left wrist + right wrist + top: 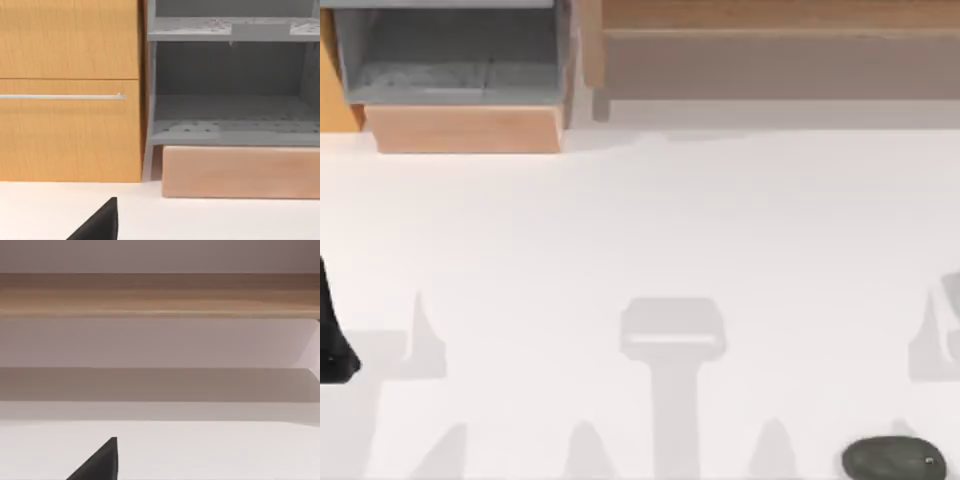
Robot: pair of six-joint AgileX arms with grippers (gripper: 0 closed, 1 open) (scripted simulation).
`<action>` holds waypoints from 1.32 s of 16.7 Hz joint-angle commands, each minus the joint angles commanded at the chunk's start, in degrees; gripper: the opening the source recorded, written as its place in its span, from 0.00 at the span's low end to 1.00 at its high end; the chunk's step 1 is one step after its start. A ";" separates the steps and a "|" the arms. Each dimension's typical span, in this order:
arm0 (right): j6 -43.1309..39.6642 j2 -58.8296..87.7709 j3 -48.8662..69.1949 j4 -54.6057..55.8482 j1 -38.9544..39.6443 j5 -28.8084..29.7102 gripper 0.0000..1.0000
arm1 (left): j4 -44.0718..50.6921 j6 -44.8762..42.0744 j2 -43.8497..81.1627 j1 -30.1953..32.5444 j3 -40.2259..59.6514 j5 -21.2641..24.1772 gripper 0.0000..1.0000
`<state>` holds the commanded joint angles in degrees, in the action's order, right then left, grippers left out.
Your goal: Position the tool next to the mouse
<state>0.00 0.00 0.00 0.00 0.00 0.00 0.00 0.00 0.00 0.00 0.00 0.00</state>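
The mouse [894, 459] lies on the white table [650, 220], near its front right corner. The left tool [334, 330] sits at the table's left edge; whether it is spread or pressed together cannot be told.

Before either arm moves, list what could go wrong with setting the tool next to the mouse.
1. The mouse lies at the table's near edge, toward its right side; a tool set down carelessly beside it could push it off.
2. The open grey shelf unit stands at the back left, so an arm reaching there might clip the wooden block at its base.
3. A dark shape lies at the left edge; its identity is unclear, so grasping it is uncertain.
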 joint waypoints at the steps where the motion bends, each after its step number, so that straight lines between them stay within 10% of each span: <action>1: 0.00 0.00 0.00 0.00 0.00 0.00 1.00 | 0.00 0.00 0.00 0.00 0.00 0.00 1.00; 9: -0.13 16.91 14.44 -10.51 -0.33 0.03 1.00 | 0.00 0.00 0.00 0.00 0.00 0.00 1.00; 22: 0.28 91.07 61.22 -47.87 -1.48 -0.57 1.00 | 0.00 0.00 0.00 0.00 0.00 0.00 1.00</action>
<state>0.28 91.07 61.22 -47.87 -1.48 -0.57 0.00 0.00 0.00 0.00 0.00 0.00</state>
